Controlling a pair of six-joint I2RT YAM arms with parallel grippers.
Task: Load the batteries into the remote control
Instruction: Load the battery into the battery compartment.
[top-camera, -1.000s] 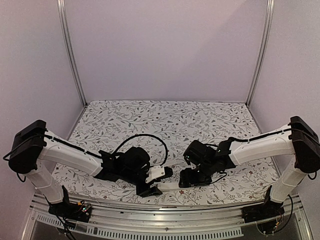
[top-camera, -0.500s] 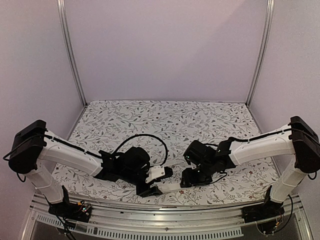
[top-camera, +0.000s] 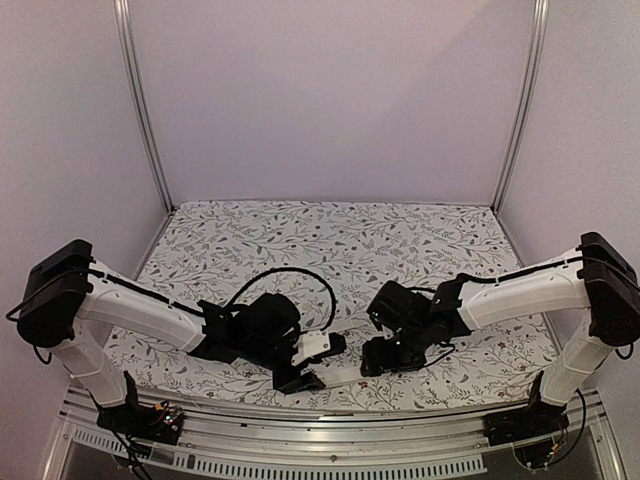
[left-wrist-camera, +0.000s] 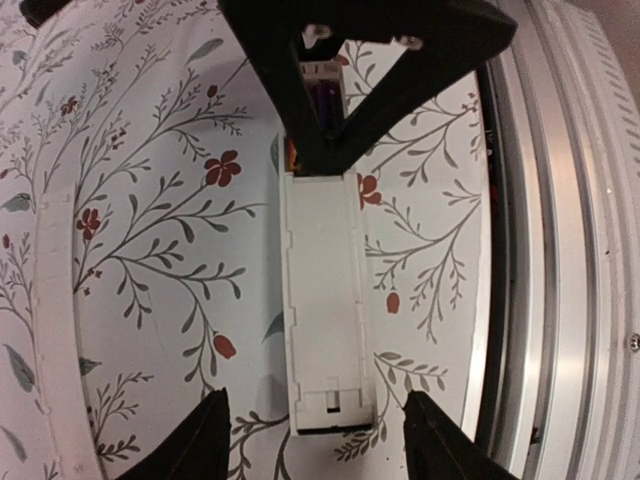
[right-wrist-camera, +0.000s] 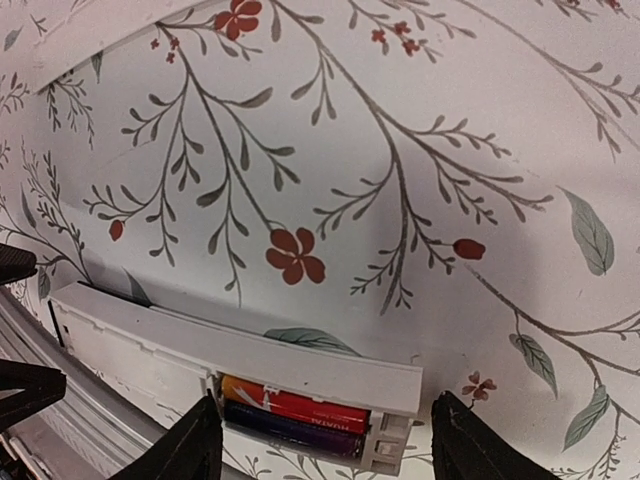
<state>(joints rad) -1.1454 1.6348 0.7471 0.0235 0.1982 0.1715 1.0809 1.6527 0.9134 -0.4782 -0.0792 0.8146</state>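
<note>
A brand name can be read in one view. Faint pale marks are seen along the red battery seated in the remote control (right-wrist-camera: 235, 352), at the lower centre of the right wrist view, and they read roughly 'HUATAI'.

One remote control (right-wrist-camera: 150, 340), two batteries (right-wrist-camera: 295, 404) in its bay, and one white cover strip (left-wrist-camera: 55, 330).

I've got a floral-print tabletop (top-camera: 330, 235) across the lower frame, a metal rail (top-camera: 330, 455) along the bottom edge, and a thin white strip (left-wrist-camera: 55, 330) near the centre, between the grippers.
</note>
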